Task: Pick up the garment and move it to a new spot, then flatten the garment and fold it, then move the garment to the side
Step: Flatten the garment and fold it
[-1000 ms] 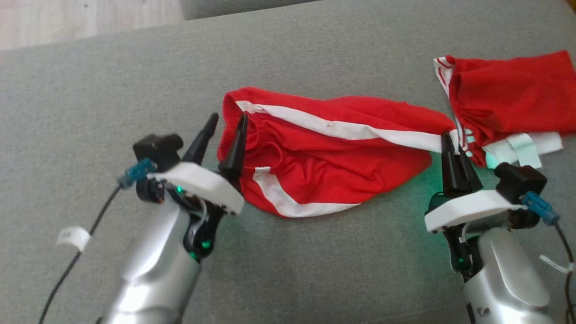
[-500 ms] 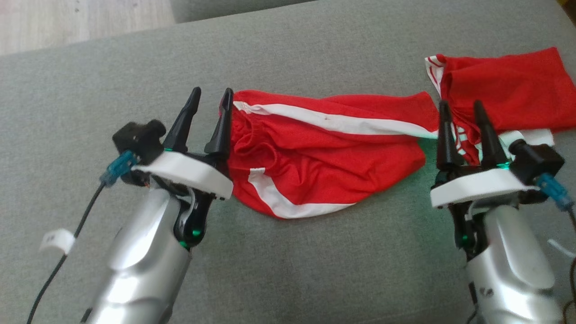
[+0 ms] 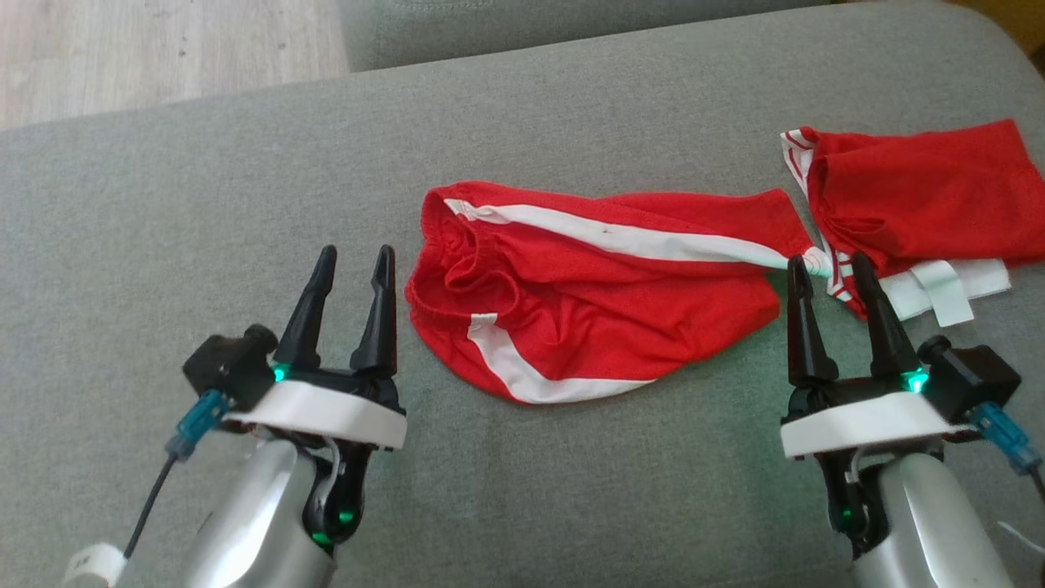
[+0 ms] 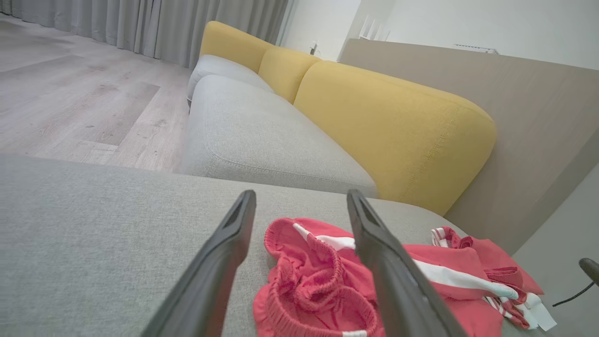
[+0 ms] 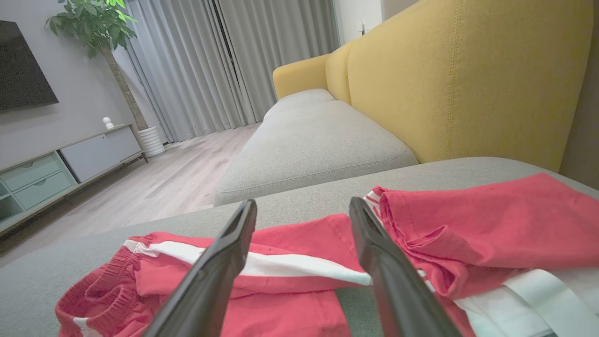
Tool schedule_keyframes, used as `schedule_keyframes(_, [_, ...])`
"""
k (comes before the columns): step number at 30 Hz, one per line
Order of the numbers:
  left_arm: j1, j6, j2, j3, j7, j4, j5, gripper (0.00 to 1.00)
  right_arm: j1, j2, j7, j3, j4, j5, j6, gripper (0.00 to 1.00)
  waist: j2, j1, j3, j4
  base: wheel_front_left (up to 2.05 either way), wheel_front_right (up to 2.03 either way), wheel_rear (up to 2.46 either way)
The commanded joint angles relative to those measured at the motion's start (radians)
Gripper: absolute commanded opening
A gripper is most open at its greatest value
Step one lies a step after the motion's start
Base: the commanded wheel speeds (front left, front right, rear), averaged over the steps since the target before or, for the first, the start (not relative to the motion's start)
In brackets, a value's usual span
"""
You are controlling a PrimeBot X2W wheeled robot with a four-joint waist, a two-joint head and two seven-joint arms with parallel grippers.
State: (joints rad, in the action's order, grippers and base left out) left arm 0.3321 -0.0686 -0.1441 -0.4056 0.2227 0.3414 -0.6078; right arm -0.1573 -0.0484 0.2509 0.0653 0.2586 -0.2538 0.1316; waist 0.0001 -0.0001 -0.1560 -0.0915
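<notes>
The red garment (image 3: 596, 302) with white stripes lies crumpled on the grey cushion (image 3: 571, 139). The left claw (image 3: 355, 253) stands with fingers wide, empty, just beside the garment's waistband end; the right claw (image 3: 826, 263) stands likewise wide and empty at the garment's opposite end, fingertips near its white stripe

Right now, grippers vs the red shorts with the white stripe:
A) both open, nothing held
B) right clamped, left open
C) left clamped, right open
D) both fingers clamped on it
A: in the head view the left gripper and right gripper both have their fingers spread with no fabric pinched, and the red shorts lie loose on the grey cushion between them.
</notes>
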Motion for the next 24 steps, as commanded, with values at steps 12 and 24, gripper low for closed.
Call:
schedule_keyframes(12, [0.105,0.025,-0.021,-0.003,-0.172,-0.064,-0.026,1.0,-0.032,-0.002,0.011,0.034,-0.06,-0.001,-0.001,1.0,-0.0001,0.0001,-0.037,-0.025,0.0,0.0,0.0])
schedule_keyframes(24, [0.291,0.077,0.033,-0.022,-0.431,0.135,-0.096,1.0,-0.058,-0.002,0.011,0.066,-0.069,-0.024,-0.001,1.0,-0.0001,0.0001,-0.099,-0.075,0.0,0.0,0.0])
